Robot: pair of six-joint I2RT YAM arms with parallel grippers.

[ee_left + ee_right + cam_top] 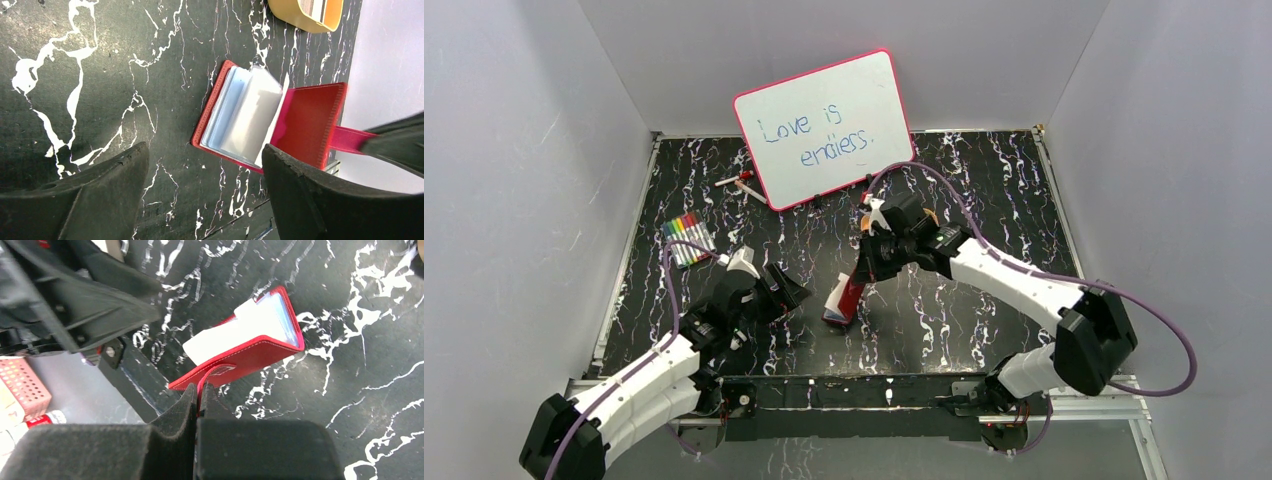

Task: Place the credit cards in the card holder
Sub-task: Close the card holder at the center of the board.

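Item: card holder point(845, 296), dark red, lying open near the middle of the black marbled worktop point(984, 310). One cover is flat, the other raised, with pale pockets point(245, 117) fanned between.
Right gripper point(200, 390): jaws pinched tight on the snap tab point(350, 139), holding the raised cover up.
Left gripper point(205, 150): jaws spread wide, holding nothing, low just beside the holder.
Whiteboard point(824, 125): propped at the back wall.

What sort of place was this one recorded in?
Most likely a lab robot cell, not a home: plain pale walls box in a black marble-patterned tabletop, a left arm and right arm are bolted at its near edge, and a handwritten whiteboard leans at the back.
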